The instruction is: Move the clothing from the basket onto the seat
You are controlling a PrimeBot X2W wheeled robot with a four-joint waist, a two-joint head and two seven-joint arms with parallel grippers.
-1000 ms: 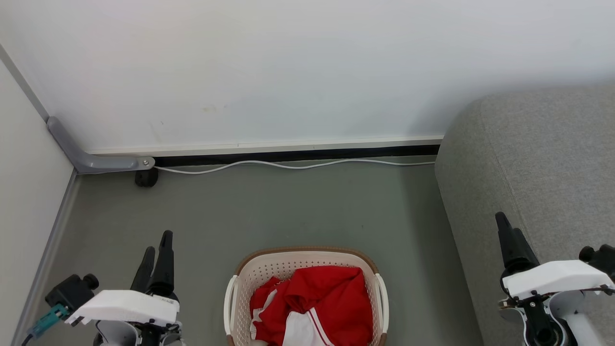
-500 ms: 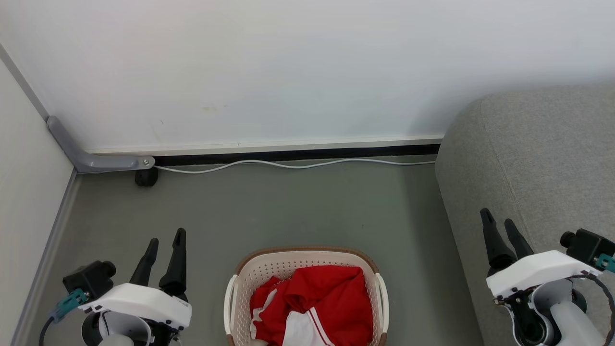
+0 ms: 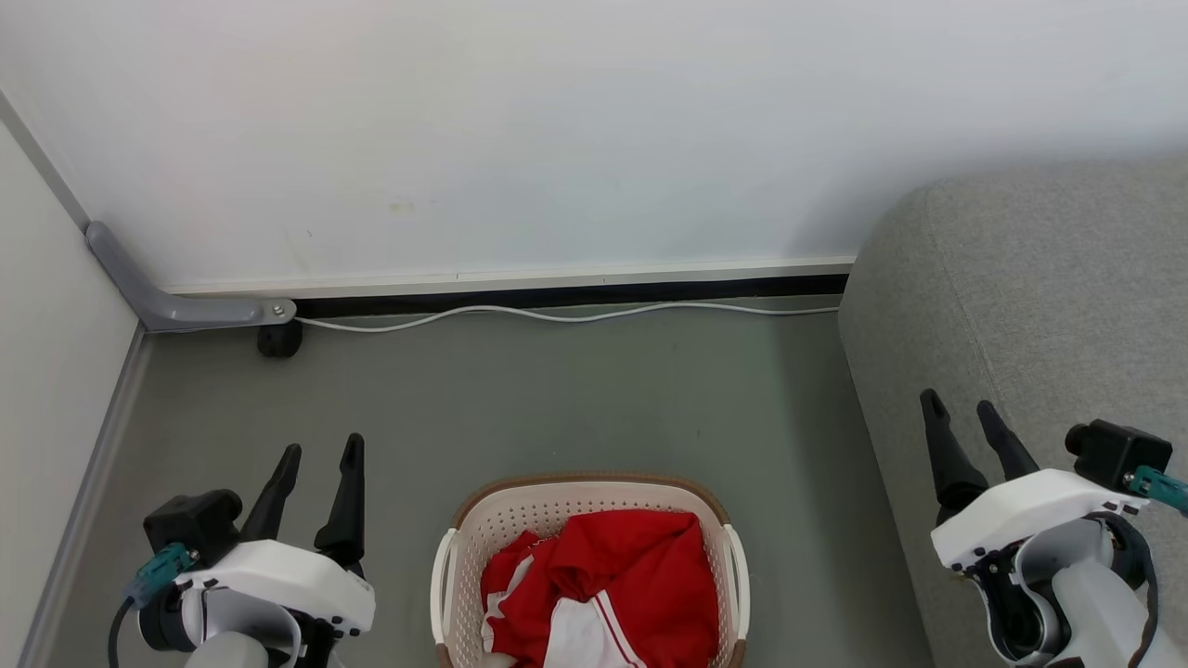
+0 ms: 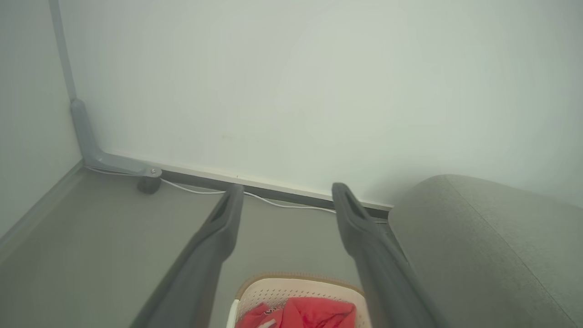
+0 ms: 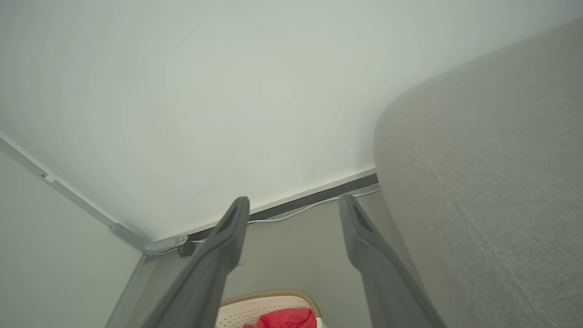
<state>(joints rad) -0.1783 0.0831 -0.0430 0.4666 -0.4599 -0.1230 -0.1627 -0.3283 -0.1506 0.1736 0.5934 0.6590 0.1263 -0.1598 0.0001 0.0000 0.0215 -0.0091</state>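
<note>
The soft red sports clothing with white panels (image 3: 603, 594) lies bunched in the cream perforated plastic basket with a brown rim (image 3: 585, 487). The basket stands on the grey floor (image 3: 557, 399) just beside the big grey fabric seat (image 3: 1039, 306), so the carry looks short. The left gripper (image 3: 323, 445) and the right gripper (image 3: 957, 401) flank the basket with fingers spread wide, holding and touching nothing, seemingly poised for a first reach.

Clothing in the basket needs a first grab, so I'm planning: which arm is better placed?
Probably left: the open left gripper hangs beside the basket, nearer the clothing than the right gripper, which is by the seat.
</note>
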